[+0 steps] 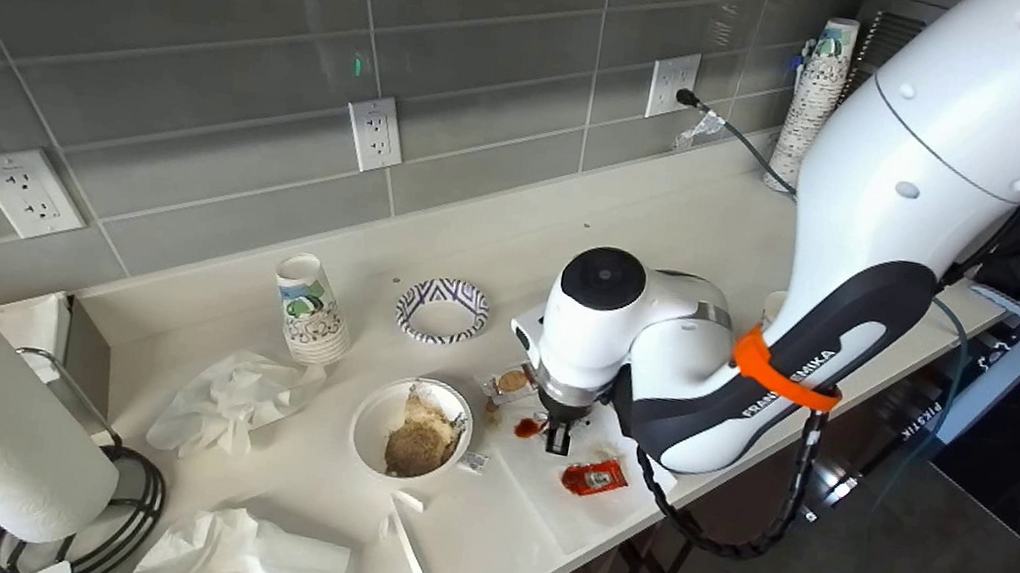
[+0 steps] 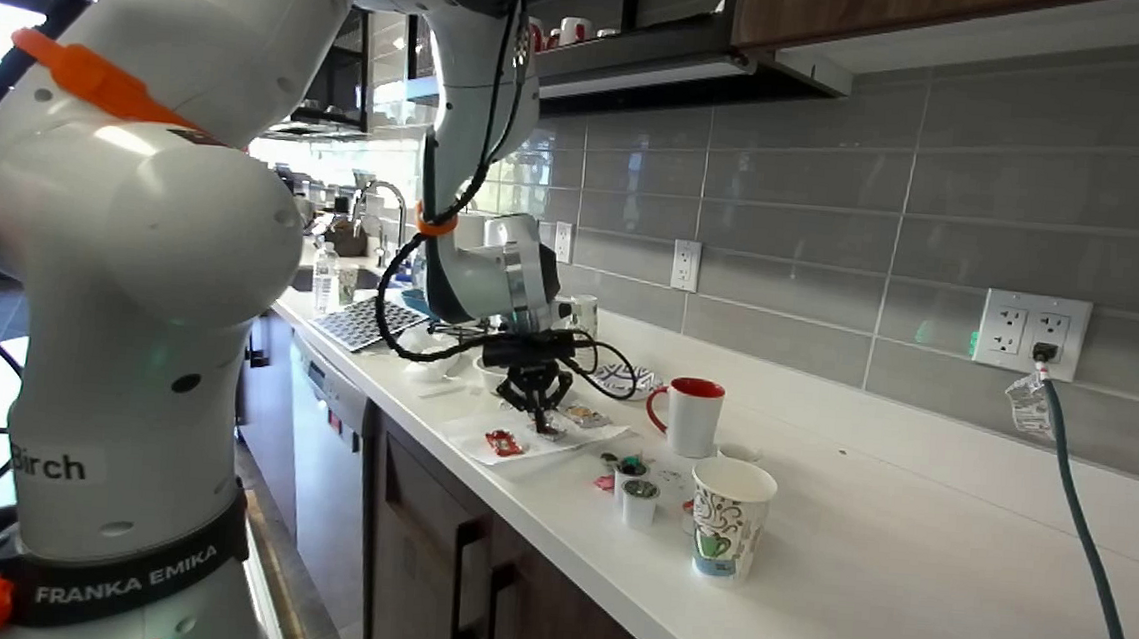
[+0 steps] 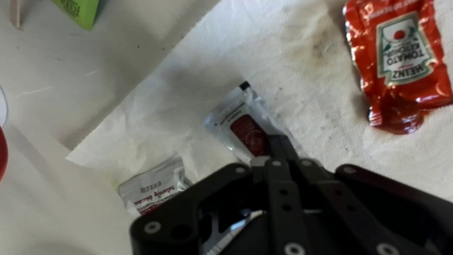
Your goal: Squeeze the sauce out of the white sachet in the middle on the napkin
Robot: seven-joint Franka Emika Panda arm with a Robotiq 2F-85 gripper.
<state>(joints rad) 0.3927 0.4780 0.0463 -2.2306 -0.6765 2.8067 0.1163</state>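
Note:
The white sachet with a dark red label lies on the napkin in the wrist view. My gripper is shut, with no visible gap between its fingertips. The fingertips are over the sachet's lower right part and hide that end; pressing or just above, I cannot tell. In both exterior views the gripper points down at the napkin, its tips low over it. A red blob, which looks like sauce, shows beside the gripper in an exterior view.
A red ketchup packet with sauce at its end lies on the napkin. A brownish packet lies at its back edge. Around it stand a bowl of food, a red-white mug, small pods and a paper cup.

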